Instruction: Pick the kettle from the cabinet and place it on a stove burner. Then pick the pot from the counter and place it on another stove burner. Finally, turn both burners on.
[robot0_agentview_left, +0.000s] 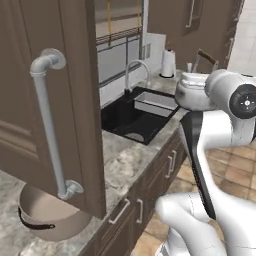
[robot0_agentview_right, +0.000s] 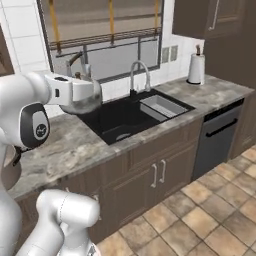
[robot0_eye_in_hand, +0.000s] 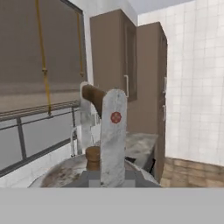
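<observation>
The end effector (robot0_eye_in_hand: 103, 131) is closed on the handle of the kettle (robot0_agentview_right: 84, 97), with the grey fingers at the near upright of the brown grip. In the hand view the kettle's domed lid and brown knob show just above and beyond the fingers. The kettle hangs in the air, clear of the bench (robot0_agentview_right: 75, 142). From the right base view it is above the marble at the left edge of the sink (robot0_agentview_right: 131, 116), in front of the window. In the left base view the silver kettle (robot0_agentview_left: 190, 91) shows beside the arm's white wrist, its dark handle rising up and to the right, and it is over the right side of the black sink (robot0_agentview_left: 137, 115).

The cabinet (robot0_agentview_left: 50, 95) door stands open in the left foreground, its long silver bar handle (robot0_agentview_left: 49, 125) running down the panel. Below that door, the tan pot (robot0_agentview_left: 47, 215) rests on the bench (robot0_agentview_left: 117, 165), one black side handle facing the camera. A curved tap (robot0_agentview_right: 140, 75) stands behind the sink, and a paper towel roll (robot0_agentview_right: 196, 68) stands further along the bench by the wall. A dark dishwasher front (robot0_agentview_right: 217, 137) sits under the bench to the right.
</observation>
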